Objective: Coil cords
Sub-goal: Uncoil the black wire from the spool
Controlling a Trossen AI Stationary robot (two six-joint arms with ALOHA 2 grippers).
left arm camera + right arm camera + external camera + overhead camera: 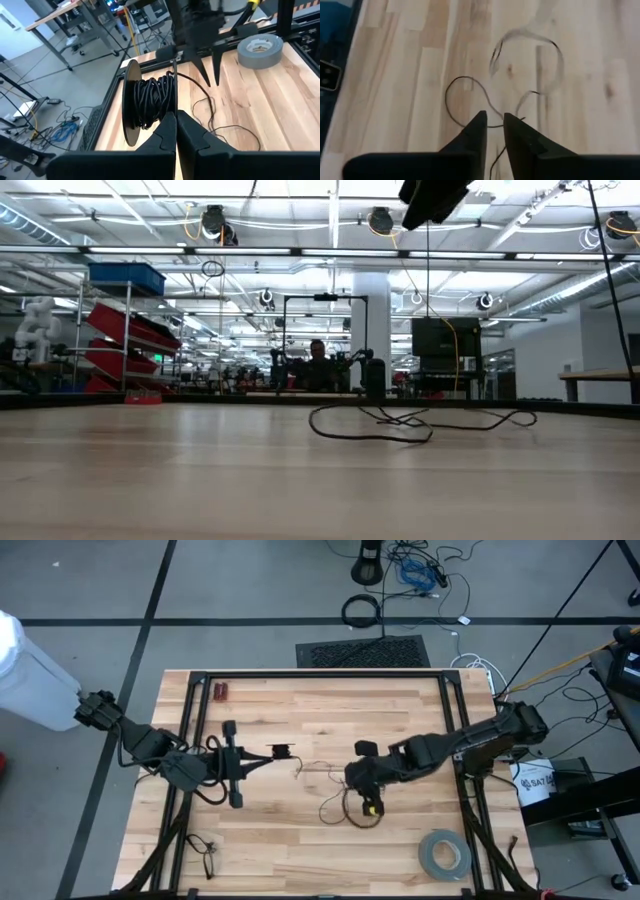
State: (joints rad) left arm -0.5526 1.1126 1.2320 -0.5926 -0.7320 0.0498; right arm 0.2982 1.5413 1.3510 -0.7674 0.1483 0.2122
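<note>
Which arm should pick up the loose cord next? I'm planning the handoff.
Probably the right: its claw hangs high above the loose cord, fingers slightly apart. The left claw is shut at the spool.

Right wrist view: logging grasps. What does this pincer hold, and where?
Nothing: the right pincer, tips slightly parted, is well above the cord.

From above, my right gripper [371,802] covers part of the thin black cord [340,808], so I cannot tell whether it touches it. At lower centre of my right wrist view, the cord [470,100] slips behind my fingers [477,131]. At table height, only my left gripper is out of frame.
</note>
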